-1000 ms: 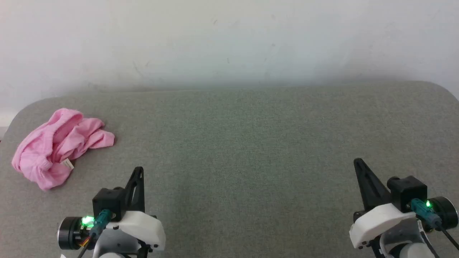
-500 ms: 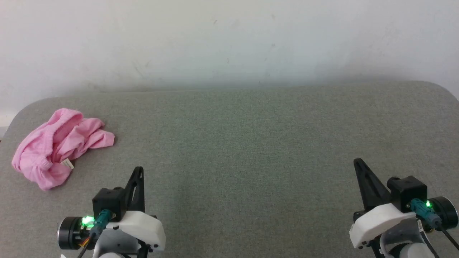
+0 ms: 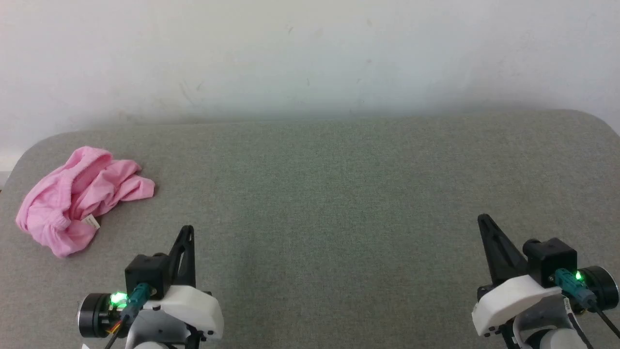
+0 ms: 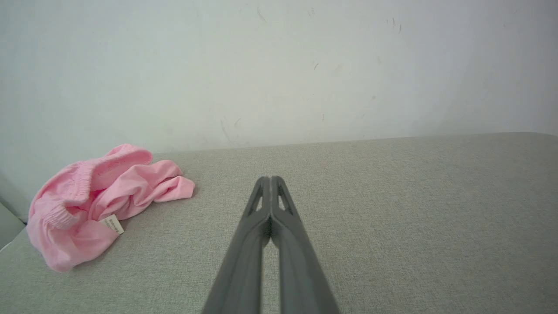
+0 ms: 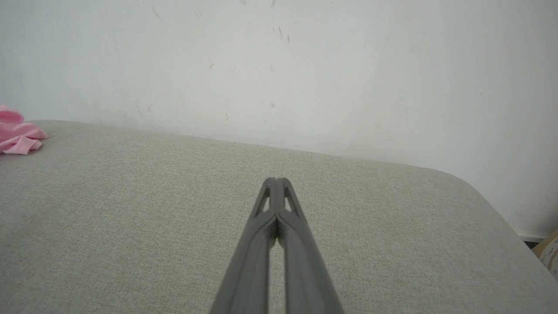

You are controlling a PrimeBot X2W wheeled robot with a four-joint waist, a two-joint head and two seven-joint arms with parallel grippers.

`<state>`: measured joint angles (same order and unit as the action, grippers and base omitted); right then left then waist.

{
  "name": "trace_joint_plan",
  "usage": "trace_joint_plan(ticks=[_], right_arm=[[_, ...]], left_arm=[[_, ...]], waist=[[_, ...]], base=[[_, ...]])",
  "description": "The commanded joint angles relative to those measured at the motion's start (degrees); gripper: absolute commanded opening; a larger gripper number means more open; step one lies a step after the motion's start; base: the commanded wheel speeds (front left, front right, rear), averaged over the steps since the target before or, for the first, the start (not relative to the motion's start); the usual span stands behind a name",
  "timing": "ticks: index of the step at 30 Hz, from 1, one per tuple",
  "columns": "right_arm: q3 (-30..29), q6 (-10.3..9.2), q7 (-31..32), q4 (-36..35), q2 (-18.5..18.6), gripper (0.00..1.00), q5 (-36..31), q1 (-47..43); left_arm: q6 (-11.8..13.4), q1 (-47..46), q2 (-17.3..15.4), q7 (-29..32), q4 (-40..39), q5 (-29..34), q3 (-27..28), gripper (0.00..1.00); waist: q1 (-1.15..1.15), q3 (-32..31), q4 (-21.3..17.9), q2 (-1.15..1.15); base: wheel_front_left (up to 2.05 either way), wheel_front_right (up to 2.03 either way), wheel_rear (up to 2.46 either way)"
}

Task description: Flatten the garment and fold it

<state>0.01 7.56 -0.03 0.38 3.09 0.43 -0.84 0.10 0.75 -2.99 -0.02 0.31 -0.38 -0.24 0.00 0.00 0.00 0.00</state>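
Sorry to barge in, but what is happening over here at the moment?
A two-armed robot is set to flatten and fold a pink garment, but nothing has been handled yet. The garment lies crumpled in a heap at the far left of the grey fabric-covered surface, its white label showing. The left gripper and right gripper sit at the near side, fingers shut and empty, apart from the cloth. The left one is much the nearer to it.
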Motion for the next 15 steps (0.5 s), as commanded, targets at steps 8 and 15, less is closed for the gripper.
trace_joint_plan(ticks=[8, 15], right_arm=[[0.0, 0.0, -0.03, 0.07, 0.03, 1.0, 0.04, -0.07], [-0.1, 0.0, -0.71, 0.35, 0.03, 1.0, 0.59, -0.07]], left_arm=[[0.01, 0.03, -0.01, -0.03, 0.06, -0.04, -0.07, 1.0], [0.43, 0.1, 0.0, -0.71, 0.27, -0.44, -0.58, 1.0]], waist=[[0.0, 0.0, 0.0, 0.0], [0.0, 0.02, 0.01, 0.0]], base=[[0.0, 0.0, 0.0], [0.0, 0.0, 0.0]])
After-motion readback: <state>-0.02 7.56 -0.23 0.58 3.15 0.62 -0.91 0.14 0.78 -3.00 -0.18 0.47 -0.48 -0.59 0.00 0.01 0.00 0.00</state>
